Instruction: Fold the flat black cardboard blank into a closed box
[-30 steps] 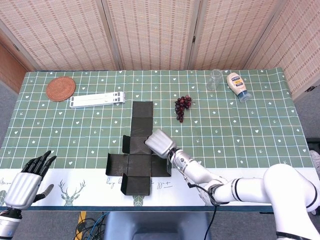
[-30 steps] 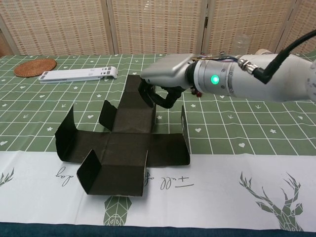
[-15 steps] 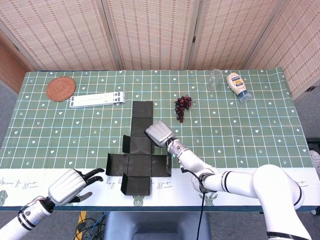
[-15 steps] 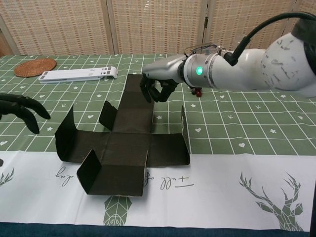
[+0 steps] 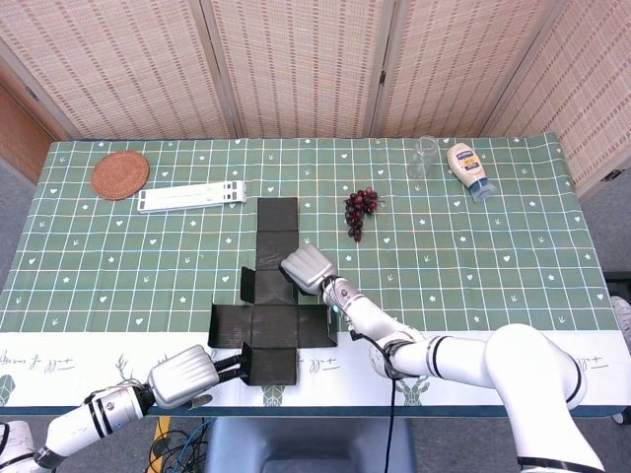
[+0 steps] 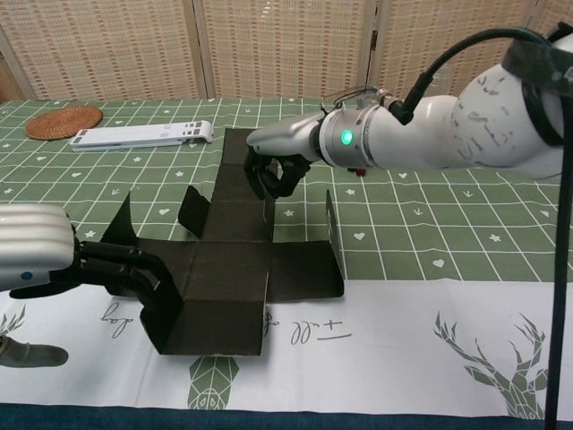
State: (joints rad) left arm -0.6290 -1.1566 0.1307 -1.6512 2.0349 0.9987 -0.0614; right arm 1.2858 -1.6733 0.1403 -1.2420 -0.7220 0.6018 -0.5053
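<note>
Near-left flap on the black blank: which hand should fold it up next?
Left, probably. The left hand already has its fingers at the raised near-left flap of the black blank. The right hand is curled over the far panel, across the blank from that flap.

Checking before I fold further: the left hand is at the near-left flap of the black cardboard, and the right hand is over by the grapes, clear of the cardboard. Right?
Not quite. The right hand is on the black cardboard, not by the grapes; the chest view shows it. The left hand is at the near-left flap.
</note>
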